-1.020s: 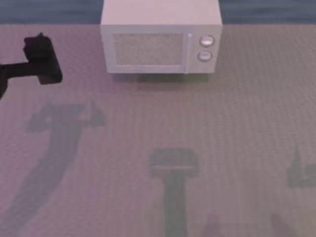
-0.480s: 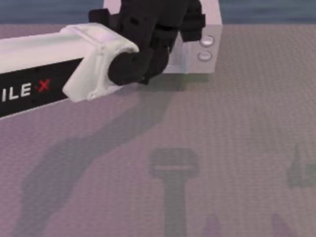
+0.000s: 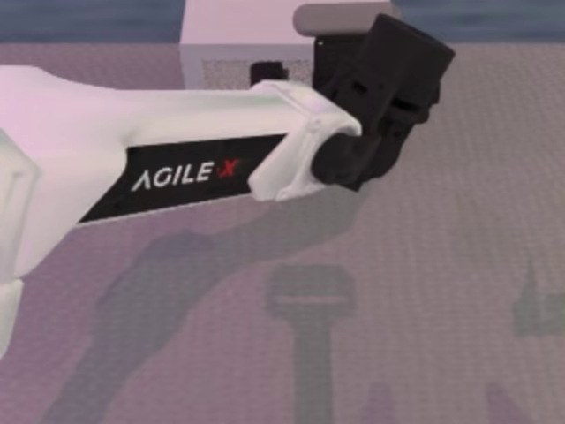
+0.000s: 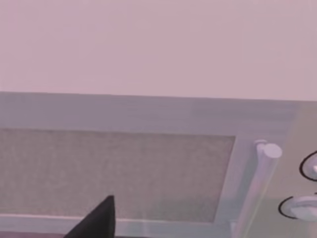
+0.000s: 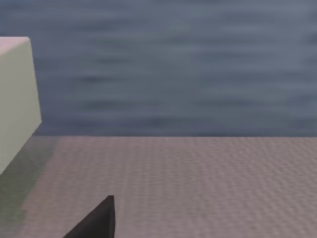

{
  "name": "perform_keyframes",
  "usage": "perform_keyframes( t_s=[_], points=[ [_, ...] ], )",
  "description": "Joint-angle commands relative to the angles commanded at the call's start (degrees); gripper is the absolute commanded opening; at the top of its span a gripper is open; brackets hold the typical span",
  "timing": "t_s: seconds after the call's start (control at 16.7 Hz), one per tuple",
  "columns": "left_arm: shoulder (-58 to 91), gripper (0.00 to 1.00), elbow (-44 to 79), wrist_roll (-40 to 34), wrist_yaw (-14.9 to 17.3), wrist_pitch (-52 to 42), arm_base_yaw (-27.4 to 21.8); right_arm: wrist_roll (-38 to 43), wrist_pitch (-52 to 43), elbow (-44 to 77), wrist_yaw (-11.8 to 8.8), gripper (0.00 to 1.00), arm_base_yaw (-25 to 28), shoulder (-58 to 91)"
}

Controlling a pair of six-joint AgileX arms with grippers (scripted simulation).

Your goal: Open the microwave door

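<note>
Top view: left arm crosses the upper half of the frame, its black wrist covering most of the microwave at top centre, so the door's state is hidden. Left wrist view looks close on the microwave door, mesh window and slim handle, knobs at the edge. Jaw width: cannot tell. Right wrist view shows only table and the microwave's side.
</note>
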Motion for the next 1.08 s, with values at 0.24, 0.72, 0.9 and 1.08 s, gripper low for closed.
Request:
perform_keyframes(
  t_s=[0.24,0.72,0.9,1.08],
  points=[
    [0.06,1.0,-0.06,0.14,0.21,0.11,0.33,0.0,0.0,0.0,0.0,1.0,0.0,0.0],
    [12.35,1.0,11.26,4.58,5.26,4.02,6.1,0.0,0.0,0.0,0.0,1.0,0.0,0.0],
    [12.83,1.0,11.73,4.79,5.51,4.19,6.4,0.0,0.0,0.0,0.0,1.0,0.0,0.0],
    [12.83,0.85,11.73,4.79,5.51,4.19,6.4,0.0,0.0,0.0,0.0,1.0,0.0,0.0]
  ],
)
